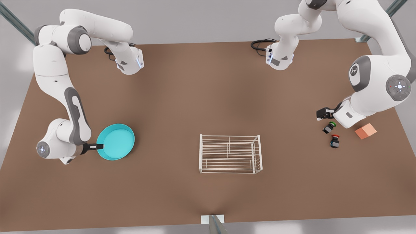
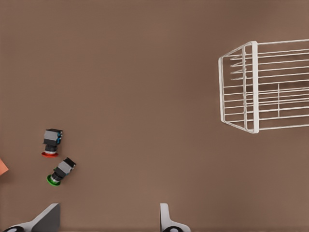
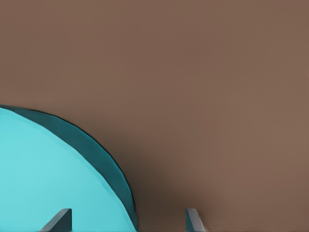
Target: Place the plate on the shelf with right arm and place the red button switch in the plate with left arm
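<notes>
The turquoise plate [image 1: 116, 141] [image 3: 43, 174] lies on the table at the front view's left. My right gripper [image 1: 97, 147] [image 3: 126, 222] is open at its rim, with one finger over the dish and the other outside it. The white wire shelf [image 1: 230, 153] [image 2: 263, 87] stands mid-table with nothing on it. The red button switch [image 1: 334, 141] [image 2: 50, 141] lies on its side at the front view's right. My left gripper [image 1: 321, 113] [image 2: 107, 222] hovers open a little behind it, holding nothing.
A green-capped switch [image 1: 329, 127] [image 2: 61, 170] lies right beside the red one, closer to my left gripper. An orange cube [image 1: 365, 131] sits just past them toward the table's edge. Bare brown table [image 1: 169, 107] stretches between plate and shelf.
</notes>
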`<action>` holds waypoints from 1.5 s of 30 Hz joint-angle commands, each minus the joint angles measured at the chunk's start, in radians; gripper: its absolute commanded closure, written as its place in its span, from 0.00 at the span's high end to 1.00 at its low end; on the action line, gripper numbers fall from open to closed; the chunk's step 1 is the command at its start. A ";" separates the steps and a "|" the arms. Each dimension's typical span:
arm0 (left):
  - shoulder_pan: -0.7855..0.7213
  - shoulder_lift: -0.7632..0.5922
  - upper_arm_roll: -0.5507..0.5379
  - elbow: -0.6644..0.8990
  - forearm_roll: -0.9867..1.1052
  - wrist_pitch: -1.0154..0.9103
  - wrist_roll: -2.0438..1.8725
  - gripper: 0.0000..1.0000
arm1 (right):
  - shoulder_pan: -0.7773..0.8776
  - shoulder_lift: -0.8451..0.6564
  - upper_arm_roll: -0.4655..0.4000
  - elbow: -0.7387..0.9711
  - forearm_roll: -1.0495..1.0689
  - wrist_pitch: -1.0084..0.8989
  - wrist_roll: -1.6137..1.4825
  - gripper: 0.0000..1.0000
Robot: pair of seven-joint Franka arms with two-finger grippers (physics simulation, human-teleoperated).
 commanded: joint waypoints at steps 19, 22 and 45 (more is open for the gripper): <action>0.060 -0.007 0.017 0.004 0.006 0.000 0.062 1.00 | -0.077 0.028 0.049 -0.005 0.026 -0.008 -0.125 0.59; 0.061 -0.007 0.017 0.004 0.007 0.000 0.080 1.00 | -0.077 0.033 0.049 -0.003 0.025 0.014 -0.127 0.56; 0.106 -0.006 0.021 -0.051 0.013 0.039 0.086 1.00 | -0.087 -0.062 0.101 0.003 0.089 -0.144 -0.196 0.26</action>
